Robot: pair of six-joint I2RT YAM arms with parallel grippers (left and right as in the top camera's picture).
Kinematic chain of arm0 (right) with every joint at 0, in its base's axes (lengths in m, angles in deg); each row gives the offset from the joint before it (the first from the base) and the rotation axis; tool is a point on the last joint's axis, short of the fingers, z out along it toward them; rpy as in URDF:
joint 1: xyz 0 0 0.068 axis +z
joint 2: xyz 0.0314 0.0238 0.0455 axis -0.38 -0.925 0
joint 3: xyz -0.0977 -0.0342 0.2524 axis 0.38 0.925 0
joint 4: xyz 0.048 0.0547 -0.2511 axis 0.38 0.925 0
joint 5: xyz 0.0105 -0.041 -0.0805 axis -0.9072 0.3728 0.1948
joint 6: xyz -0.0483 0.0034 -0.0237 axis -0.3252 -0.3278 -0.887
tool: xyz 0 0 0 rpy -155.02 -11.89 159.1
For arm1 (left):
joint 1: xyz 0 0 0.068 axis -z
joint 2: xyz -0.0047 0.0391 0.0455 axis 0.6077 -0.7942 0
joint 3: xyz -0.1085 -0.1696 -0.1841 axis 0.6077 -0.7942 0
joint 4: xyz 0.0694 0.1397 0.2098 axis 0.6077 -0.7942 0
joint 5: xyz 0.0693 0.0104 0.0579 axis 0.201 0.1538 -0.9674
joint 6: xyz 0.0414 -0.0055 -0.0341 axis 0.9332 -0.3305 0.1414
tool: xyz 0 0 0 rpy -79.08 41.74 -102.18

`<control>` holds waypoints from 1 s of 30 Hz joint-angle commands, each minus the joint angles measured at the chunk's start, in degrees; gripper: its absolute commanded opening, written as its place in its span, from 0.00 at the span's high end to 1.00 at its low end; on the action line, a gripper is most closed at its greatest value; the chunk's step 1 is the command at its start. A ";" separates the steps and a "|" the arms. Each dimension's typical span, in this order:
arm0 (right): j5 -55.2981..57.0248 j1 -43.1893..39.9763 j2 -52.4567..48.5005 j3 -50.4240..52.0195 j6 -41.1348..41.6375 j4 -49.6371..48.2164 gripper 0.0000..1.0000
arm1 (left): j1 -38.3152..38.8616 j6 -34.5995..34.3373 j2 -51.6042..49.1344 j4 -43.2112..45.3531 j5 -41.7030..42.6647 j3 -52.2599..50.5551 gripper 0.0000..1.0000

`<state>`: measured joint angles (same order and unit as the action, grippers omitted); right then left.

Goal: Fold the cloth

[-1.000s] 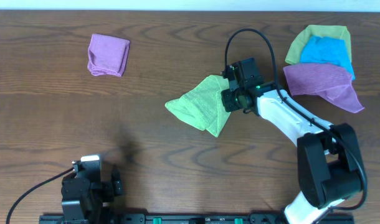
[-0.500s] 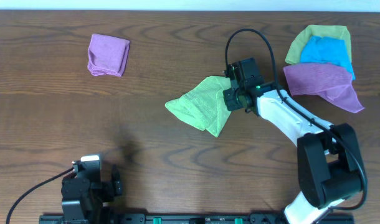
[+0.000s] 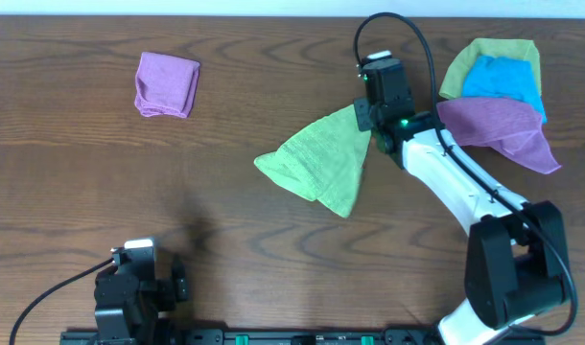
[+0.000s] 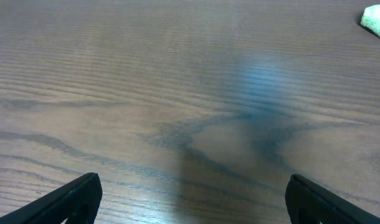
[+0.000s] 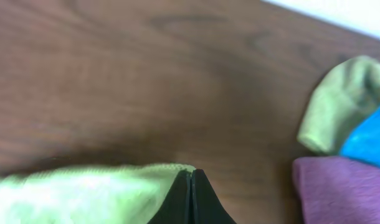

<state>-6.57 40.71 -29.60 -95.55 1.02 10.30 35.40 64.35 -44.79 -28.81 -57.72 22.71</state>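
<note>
On the wooden table we see a small purple cloth, folded, at the far left. At the far right a blue cloth lies on a yellow-green cloth, and a larger purple cloth touches their near edge.

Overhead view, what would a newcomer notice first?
The lime-green cloth lies mid-table, one corner pinched in the shut right gripper. Next comes the bright pile of green, blue and purple cloths at the far right, then the folded purple cloth at the far left.
</note>
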 commanded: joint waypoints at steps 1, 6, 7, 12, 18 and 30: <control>3.17 -2.71 1.18 -0.81 -1.31 -1.68 0.99 | 0.35 0.37 0.37 -0.72 0.22 -0.28 0.05; 3.39 -7.50 0.48 -0.79 -1.31 -4.72 0.79 | 0.35 0.37 0.37 -0.72 0.22 -0.31 0.05; 3.67 -8.52 0.22 -0.79 -1.27 -5.05 0.71 | 0.35 0.37 0.37 -0.72 0.22 -0.31 0.05; 3.80 -11.89 -0.22 -0.79 -1.22 -4.55 0.30 | 0.35 0.37 0.37 -0.72 0.22 -0.31 0.05; -2.08 -10.01 1.92 -0.81 -1.27 -0.74 0.30 | 0.35 0.37 0.37 -0.72 0.22 -0.31 0.05; -24.06 2.75 3.37 -0.76 -6.05 10.19 0.32 | 0.35 0.37 0.37 -0.72 0.22 -0.31 0.05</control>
<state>-27.53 41.93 -26.15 -95.71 -3.18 19.59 35.40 64.35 -44.79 -28.81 -57.72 22.71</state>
